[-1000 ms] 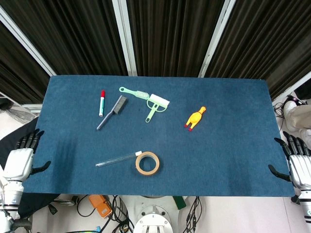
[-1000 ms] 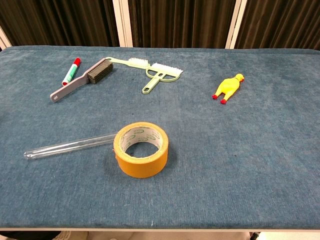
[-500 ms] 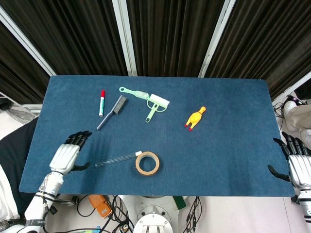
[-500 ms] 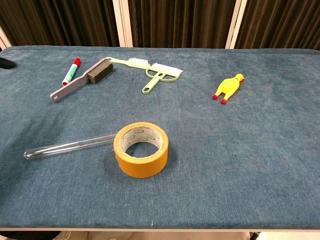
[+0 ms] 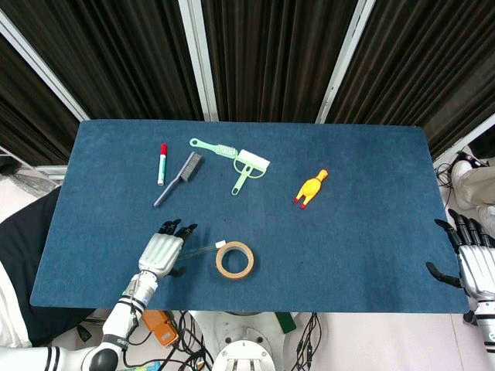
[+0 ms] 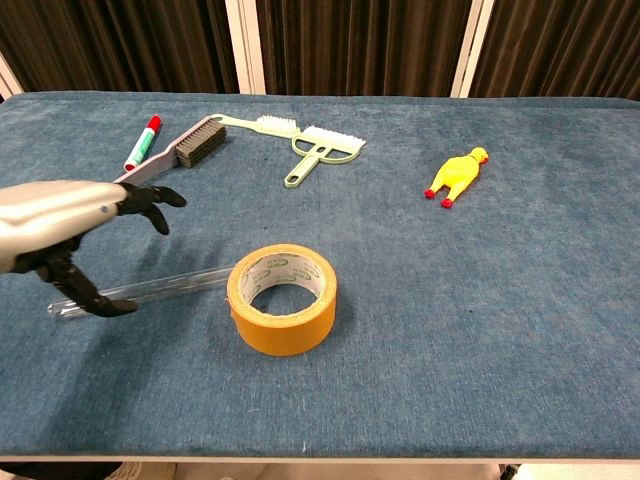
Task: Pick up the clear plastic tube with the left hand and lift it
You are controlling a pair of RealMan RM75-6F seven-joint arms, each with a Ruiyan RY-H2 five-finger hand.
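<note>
My left hand (image 6: 60, 235) hovers open over the clear plastic tube (image 6: 175, 285) near the table's front edge; next, lower and pinch.

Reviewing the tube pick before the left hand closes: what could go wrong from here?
1. The clear plastic tube ends against the tape roll; closing could nudge the roll.
2. The tube is round and lies flat, so it may roll away from the left hand.
3. The fingers hang near the grey brush.
</note>
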